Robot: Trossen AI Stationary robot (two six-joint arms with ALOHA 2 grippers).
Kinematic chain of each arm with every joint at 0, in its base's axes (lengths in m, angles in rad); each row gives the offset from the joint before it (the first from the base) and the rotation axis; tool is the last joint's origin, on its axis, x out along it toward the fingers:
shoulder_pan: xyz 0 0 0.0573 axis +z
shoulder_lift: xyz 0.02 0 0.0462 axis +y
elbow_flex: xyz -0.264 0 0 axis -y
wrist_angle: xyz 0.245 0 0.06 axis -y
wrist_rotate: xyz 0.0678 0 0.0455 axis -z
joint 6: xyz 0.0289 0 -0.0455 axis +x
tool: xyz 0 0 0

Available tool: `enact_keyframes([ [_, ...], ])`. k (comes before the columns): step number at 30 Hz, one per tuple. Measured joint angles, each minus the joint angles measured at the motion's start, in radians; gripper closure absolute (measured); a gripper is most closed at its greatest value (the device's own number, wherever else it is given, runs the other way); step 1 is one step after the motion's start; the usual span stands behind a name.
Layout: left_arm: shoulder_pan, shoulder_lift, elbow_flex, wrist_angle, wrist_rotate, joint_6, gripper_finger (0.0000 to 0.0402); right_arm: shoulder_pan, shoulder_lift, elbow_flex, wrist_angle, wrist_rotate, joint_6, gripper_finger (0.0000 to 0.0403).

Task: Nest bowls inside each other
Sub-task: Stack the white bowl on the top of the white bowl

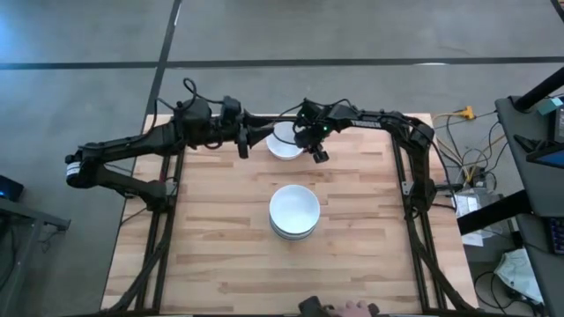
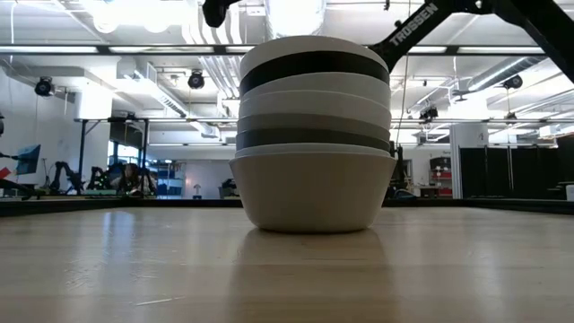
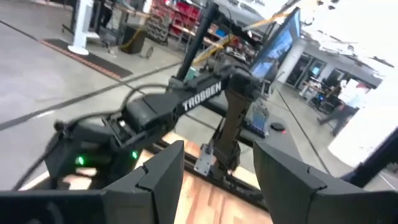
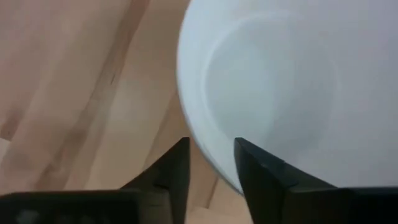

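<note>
A stack of several nested bowls [image 1: 293,211] rests on the middle of the table, a white one on top. In the low view the stack [image 2: 314,135] shows white, dark grey, pale grey-green and black layers. A single white bowl [image 1: 282,141] sits near the far edge, between both grippers. My right gripper [image 1: 317,155] is over its right near rim. In the right wrist view its open fingers [image 4: 211,146] stand on either side of the rim [image 4: 198,140], one outside and one over the inside. My left gripper [image 1: 244,145] hovers open left of this bowl; the left wrist view [image 3: 219,155] shows the right arm.
Bare wood lies left, right and near of the stack. Cables and equipment [image 1: 476,176] stand off the table's right edge. A dark object [image 1: 310,306] lies at the near edge. In the low view the stack hides the far bowl.
</note>
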Motion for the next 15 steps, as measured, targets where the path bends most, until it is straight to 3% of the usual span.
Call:
enact_keyframes([
  [7, 0.0, -0.007, 0.0, -0.069, 0.066, -0.003, 0.0224, 0.006, -0.004, 0.007, -0.031, 0.008, 0.052, 0.0385],
  [15, 0.0, -0.051, -0.001, -0.15, 0.132, 0.008, 0.0224, 0.02, -0.014, 0.062, -0.143, 0.011, 0.186, 0.0393],
])
